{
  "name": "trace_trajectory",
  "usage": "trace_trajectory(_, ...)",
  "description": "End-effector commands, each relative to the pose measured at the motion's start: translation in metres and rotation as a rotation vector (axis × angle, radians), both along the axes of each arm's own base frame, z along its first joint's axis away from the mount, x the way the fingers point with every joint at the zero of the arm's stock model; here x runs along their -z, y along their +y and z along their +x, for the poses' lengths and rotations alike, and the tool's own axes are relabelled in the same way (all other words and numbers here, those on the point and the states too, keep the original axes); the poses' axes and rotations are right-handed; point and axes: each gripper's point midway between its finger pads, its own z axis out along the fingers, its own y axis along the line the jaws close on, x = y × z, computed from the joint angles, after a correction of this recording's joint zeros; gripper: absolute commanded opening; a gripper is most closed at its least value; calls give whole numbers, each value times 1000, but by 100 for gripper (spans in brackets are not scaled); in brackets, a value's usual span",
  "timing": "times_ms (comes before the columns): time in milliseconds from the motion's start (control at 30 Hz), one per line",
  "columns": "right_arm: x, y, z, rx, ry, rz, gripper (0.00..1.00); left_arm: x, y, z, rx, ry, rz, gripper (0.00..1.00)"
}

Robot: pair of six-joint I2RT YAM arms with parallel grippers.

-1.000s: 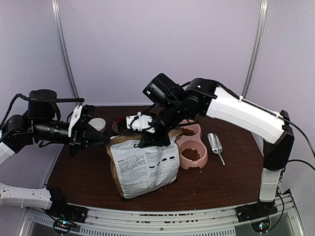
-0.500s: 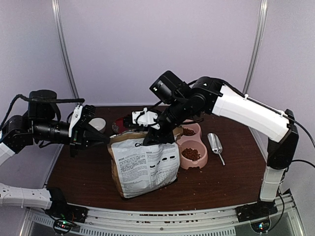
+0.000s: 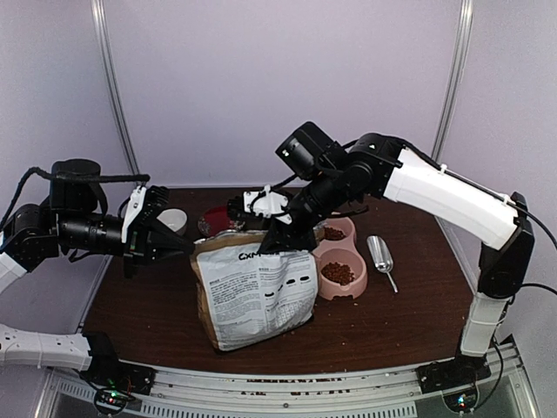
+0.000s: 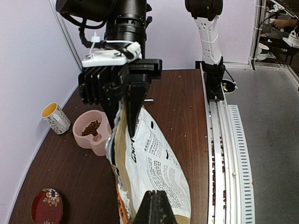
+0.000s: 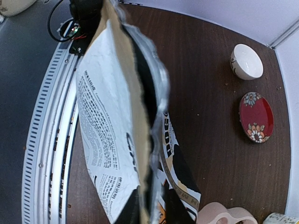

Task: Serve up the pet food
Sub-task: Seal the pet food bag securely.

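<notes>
the tall tan paper bag with black-and-white print (image 3: 257, 296) stands upright in the middle of the dark wooden table (image 3: 392, 322), its mouth slightly parted. the left pincer (image 3: 187, 247) is shut on nothing just beside the left end of the mouth. the right pincer (image 3: 277, 242) straddles the rim near the middle, fingers slightly open. big black letters at the top of the front panel begin with "c"; the rest, and the fine print below, cannot be read. small round brown kibble (image 3: 338, 273) lies in both wells of the pink double bowl (image 3: 359, 280) just right of the bag. a metal scoop (image 3: 380, 254) lies near the bowl. a red flowered saucer (image 5: 256, 116) and a white bowl (image 5: 246, 61) sit behind the bag.
</notes>
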Motion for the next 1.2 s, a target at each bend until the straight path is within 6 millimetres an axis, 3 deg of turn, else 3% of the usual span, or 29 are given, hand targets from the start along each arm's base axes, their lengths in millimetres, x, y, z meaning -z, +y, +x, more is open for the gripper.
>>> trace_trajectory(0,-10,-23,19,97,-46,-19,26,-8,-3,2,4,-33,-33,0)
trace_trajectory(100,-14,-27,20,102,-64,-19,30,-8,-3,3,-2,-33,-31,0)
trace_trajectory(233,-22,-28,19,101,-77,1,32,-7,-3,13,-46,-35,-14,39)
trace_trajectory(433,-29,-36,21,113,-97,18,32,6,-12,30,-95,0,44,63)
trace_trajectory(533,-31,-44,23,127,-104,29,33,6,-19,39,-116,22,58,66)
trace_trajectory(600,-29,-51,25,142,-104,36,33,7,-25,47,-138,35,73,64)
trace_trajectory(667,-28,-57,26,151,-104,53,33,9,-30,52,-147,51,84,57)
trace_trajectory(900,-26,-69,29,173,-109,99,33,18,-41,54,-124,89,106,0)
trace_trajectory(1067,-30,-78,42,210,-123,136,41,17,-38,42,-99,124,83,0)
trace_trajectory(1167,-32,-82,47,221,-103,172,53,11,-35,32,-77,165,63,0)
